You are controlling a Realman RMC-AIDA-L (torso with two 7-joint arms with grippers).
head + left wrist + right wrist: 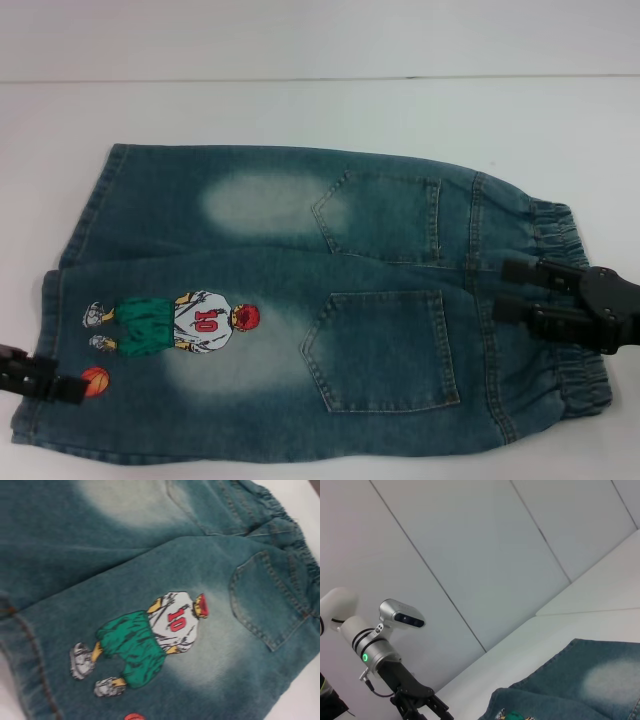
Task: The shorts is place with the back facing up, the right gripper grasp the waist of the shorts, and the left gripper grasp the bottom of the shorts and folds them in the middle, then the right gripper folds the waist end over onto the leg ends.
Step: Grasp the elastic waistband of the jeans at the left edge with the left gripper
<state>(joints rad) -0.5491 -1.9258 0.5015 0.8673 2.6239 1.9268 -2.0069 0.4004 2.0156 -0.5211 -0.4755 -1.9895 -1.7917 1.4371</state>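
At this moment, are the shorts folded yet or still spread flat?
Spread flat: the shorts lie back up, both pockets showing, legs side by side, waistband at the right gripper, hems by the left gripper.

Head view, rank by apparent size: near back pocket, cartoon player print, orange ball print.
1. Near back pocket, largest.
2. Cartoon player print, clearly smaller in area.
3. Orange ball print, smallest; the left end effector covers its edge.

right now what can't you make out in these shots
- Left hand: cut off by the head view's left edge by the orange ball; whether it grips the hem is unclear.
- Right hand: open over the waistband; contact with the shorts unclear.
- Ball: cut off in the left wrist view.
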